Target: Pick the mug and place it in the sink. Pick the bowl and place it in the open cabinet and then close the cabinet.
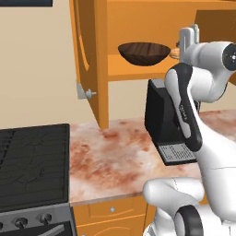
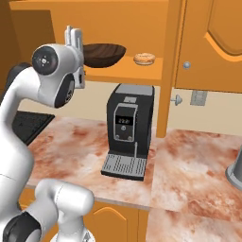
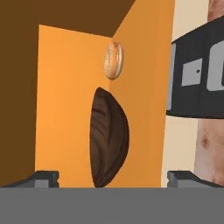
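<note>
A reddish marbled worktop (image 1: pixel 115 156) is running below an orange wall cabinet (image 2: pixel 118 28) whose doors are standing open. The dark brown bowl (image 1: pixel 144 53) is sitting upright on the cabinet's lower shelf, with a small tan pastry (image 2: pixel 144 58) lying just beside it. A black coffee machine (image 2: pixel 128 132) is standing on the worktop beneath. The pincer (image 3: pixel 113 179) is hanging spread wide in front of the bowl, pinching nothing.

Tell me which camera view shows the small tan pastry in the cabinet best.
The right base view: the pastry lies whole and unobstructed on the cabinet shelf beside the bowl. The hand view shows it rolled sideways, edge-on. In the left base view the arm covers about half of it.
</note>
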Robot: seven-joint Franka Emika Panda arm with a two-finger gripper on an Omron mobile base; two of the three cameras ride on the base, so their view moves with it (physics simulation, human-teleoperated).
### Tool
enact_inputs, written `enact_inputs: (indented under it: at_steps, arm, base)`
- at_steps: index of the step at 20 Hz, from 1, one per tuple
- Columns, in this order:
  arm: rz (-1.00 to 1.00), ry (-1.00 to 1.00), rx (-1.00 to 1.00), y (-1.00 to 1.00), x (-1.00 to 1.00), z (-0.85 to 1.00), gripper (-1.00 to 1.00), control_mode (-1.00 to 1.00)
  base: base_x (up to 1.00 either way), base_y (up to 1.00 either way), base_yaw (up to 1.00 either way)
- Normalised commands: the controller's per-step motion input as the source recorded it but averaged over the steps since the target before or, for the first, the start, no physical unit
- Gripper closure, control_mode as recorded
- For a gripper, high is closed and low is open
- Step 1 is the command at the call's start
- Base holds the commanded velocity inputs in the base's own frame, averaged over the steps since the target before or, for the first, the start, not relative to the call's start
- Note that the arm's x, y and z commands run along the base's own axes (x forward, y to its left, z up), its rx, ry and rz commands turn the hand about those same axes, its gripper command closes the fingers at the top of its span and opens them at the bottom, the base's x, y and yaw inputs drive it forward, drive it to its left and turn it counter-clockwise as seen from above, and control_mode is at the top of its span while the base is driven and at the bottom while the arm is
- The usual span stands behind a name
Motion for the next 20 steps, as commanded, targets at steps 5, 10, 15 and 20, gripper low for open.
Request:
enact_inputs:
  at_steps: [5, 10, 15, 20]
  arm:
    - [0.00, -0.06, 0.02, -0.26, -0.74, 0.04, -1.00, -1.00]
    - [0.00, -0.06, 0.01, -0.14, -0.62, 0.00, -1.00, -1.00]
    - [0.00, -0.11, 0.00, 0.00, -0.55, 0.07, -1.00, -1.00]
    - [0.00, -0.03, 0.01, -0.23, -0.39, 0.03, -1.00, -1.00]
  base:
    - [0.00, 0.00, 0.00]
    - [0.00, 0.00, 0.00]
    - [0.00, 0.00, 0.00]
    - [0.00, 0.00, 0.00]
